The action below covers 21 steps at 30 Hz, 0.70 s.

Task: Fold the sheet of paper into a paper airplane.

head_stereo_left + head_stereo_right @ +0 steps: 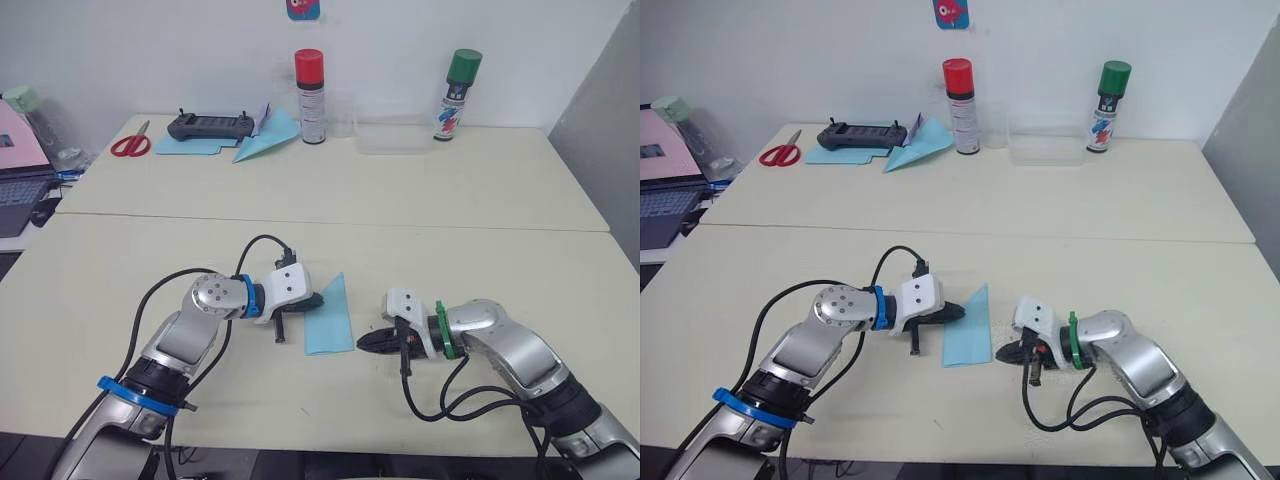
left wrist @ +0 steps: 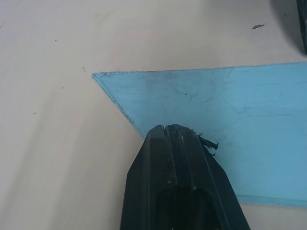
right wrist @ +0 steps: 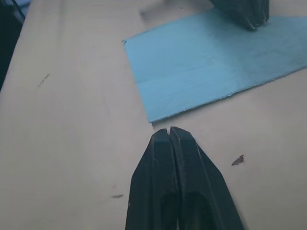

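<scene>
The sheet of paper (image 1: pixel 330 318) lies flat on the near table, light blue and folded into a narrow strip with a slanted, pointed far end. My left gripper (image 1: pixel 318 299) is shut, and its tips rest on the paper's left edge (image 2: pixel 230 110). My right gripper (image 1: pixel 362 344) is also shut. It lies low on the table just off the sheet's near right corner (image 3: pixel 201 72), with a small gap to the paper. The left fingertips (image 3: pixel 244 14) show at the paper's far side in the right wrist view. The paper airplane is on the far table.
On the far table stand a red-capped spray can (image 1: pixel 311 97), a green-capped can (image 1: pixel 457 95) and a clear plastic box (image 1: pixel 392 137). A teal paper dart (image 1: pixel 265 140), a black controller (image 1: pixel 210 125) on blue sheets and red scissors (image 1: pixel 130 146) lie there. A laptop (image 1: pixel 20 195) sits far left.
</scene>
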{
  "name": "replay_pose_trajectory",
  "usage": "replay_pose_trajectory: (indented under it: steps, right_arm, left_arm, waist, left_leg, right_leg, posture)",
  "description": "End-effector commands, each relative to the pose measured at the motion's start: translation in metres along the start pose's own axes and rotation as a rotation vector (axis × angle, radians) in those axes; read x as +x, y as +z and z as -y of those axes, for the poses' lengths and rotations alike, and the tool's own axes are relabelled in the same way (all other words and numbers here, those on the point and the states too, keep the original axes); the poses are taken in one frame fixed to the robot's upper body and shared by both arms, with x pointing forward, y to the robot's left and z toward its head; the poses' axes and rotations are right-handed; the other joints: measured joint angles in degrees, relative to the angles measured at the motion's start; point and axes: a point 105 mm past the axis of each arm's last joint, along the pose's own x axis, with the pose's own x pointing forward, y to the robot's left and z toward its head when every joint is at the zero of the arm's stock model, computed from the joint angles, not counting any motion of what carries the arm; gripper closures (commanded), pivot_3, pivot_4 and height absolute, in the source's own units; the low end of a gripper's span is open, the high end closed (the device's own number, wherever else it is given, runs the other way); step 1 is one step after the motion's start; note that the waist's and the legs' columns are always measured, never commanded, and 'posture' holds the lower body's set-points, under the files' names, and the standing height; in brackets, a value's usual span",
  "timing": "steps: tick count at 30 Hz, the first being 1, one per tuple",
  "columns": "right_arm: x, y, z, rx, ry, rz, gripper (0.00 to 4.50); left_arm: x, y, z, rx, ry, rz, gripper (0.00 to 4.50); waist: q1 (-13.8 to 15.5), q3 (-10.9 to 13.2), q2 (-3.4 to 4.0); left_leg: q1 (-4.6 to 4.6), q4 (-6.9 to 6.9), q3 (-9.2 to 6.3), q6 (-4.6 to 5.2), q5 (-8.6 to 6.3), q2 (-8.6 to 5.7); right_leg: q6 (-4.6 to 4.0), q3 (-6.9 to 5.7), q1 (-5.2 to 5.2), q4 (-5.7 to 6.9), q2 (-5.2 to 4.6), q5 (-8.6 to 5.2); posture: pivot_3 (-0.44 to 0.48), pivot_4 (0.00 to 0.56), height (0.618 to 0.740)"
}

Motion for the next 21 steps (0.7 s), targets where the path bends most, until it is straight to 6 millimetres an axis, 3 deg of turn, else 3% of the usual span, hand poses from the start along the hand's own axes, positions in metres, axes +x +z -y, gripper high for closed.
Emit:
replay_pose_trajectory:
  steps: [1, 5, 10, 15, 21]
  right_arm:
    - [-0.009, 0.030, 0.029, 0.000, -0.129, 0.127, 4.47]
    - [0.009, 0.034, 0.025, 0.010, -0.116, 0.147, 4.47]
    - [0.024, 0.011, 0.015, -0.014, -0.081, 0.039, 4.47]
    - [0.022, -0.012, 0.008, -0.043, -0.035, -0.057, 4.47]
    - [0.018, -0.017, -0.009, -0.020, 0.078, -0.082, 4.47]
  left_arm:
    - [0.008, -0.022, 0.011, -0.043, -0.029, -0.083, 4.50]
    - [0.009, -0.021, 0.009, -0.038, -0.030, -0.081, 4.50]
    - [0.010, -0.020, 0.007, -0.033, -0.031, -0.080, 4.50]
    - [0.010, -0.020, 0.007, -0.032, -0.034, -0.082, 4.50]
    - [0.010, -0.021, 0.008, -0.037, -0.032, -0.083, 4.50]
  waist:
    - [-0.04, 0.03, 0.03]
    - [0.17, 0.02, 0.02]
    - [0.42, 0.03, 0.03]
    - [0.42, -0.02, 0.05]
    - [0.45, -0.03, 0.05]
  left_leg:
    - [0.01, 0.02, 0.00, 0.00, 0.00, 0.00]
    - [0.00, 0.05, -0.02, 0.00, 0.01, -0.01]
    - [-0.07, 0.04, -0.02, 0.00, 0.01, -0.02]
    - [0.04, 0.05, -0.01, 0.00, 0.01, -0.02]
    - [0.04, 0.05, -0.01, 0.00, 0.01, -0.02]
  right_leg:
    - [0.01, 0.02, -0.01, 0.03, 0.00, 0.01]
    - [0.05, 0.00, 0.00, 0.04, 0.00, 0.03]
    - [0.03, 0.00, -0.04, 0.02, 0.00, 0.02]
    - [0.03, 0.01, 0.04, 0.03, 0.00, 0.02]
    - [0.03, 0.01, 0.05, 0.03, 0.00, 0.02]
  posture:
    - [0.000, 0.150, 0.740]
    - [0.000, 0.150, 0.740]
    - [0.000, 0.150, 0.740]
    - [0.000, 0.150, 0.740]
    - [0.000, 0.150, 0.740]
